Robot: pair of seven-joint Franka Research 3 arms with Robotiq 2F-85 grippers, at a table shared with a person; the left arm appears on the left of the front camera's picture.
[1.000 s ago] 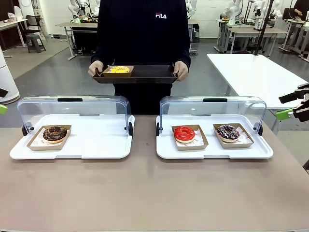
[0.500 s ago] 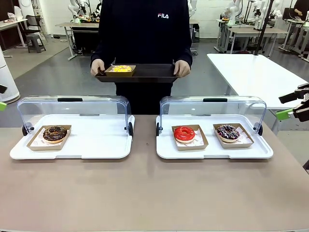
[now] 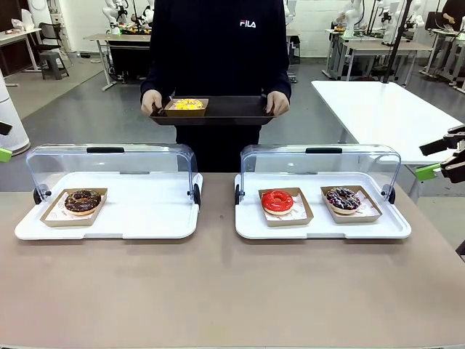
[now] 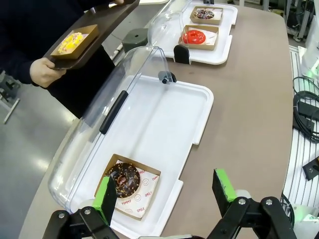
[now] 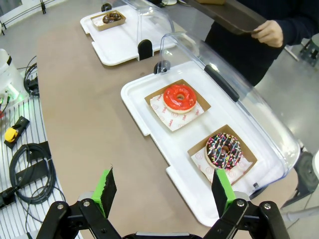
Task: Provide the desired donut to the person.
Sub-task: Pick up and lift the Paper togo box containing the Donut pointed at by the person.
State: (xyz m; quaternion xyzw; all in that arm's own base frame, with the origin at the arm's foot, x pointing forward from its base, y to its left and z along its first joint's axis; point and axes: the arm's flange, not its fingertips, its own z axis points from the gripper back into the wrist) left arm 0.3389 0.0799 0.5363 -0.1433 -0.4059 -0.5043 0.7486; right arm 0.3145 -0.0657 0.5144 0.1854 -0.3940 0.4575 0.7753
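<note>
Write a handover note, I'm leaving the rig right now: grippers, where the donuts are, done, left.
Left gripper: open, empty, off the table's left end.
Right gripper: open, empty, off the right end.
Chocolate donut in the left white tray; red-glazed donut and sprinkled donut in the right white tray.
The person holds a dark tray carrying a yellow donut.
Done: left lid and right lid raised.
Left: pick the wanted donut, hand it over; which one isn't shown.

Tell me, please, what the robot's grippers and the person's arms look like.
The left gripper and the right gripper each have two black, bolted link fingers tipped with bright green pads. The person wears a black long-sleeved sweatshirt with a small white FILA logo.
</note>
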